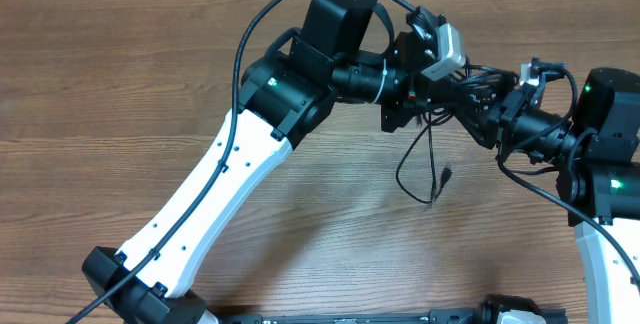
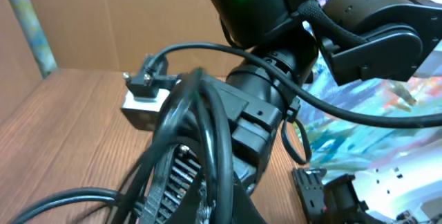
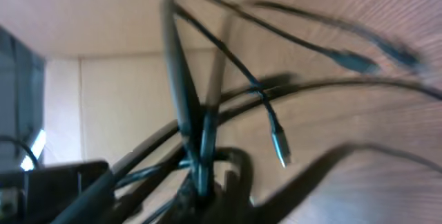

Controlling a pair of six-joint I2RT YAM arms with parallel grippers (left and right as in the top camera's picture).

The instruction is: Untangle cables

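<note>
The left claw (image 1: 412,107) and the right claw (image 1: 478,114) face each other close together. Both are clamped tight on the cables (image 1: 447,92), whose tangled bundle runs between them over the wooden surface (image 1: 150,84). One thin loop trails out from the bundle toward the near edge, with a small plug (image 1: 446,175) at its free end.

Left gripper (image 1: 408,106) and right gripper (image 1: 480,114) both closed, nearly tip to tip, wrists angled inward.
</note>
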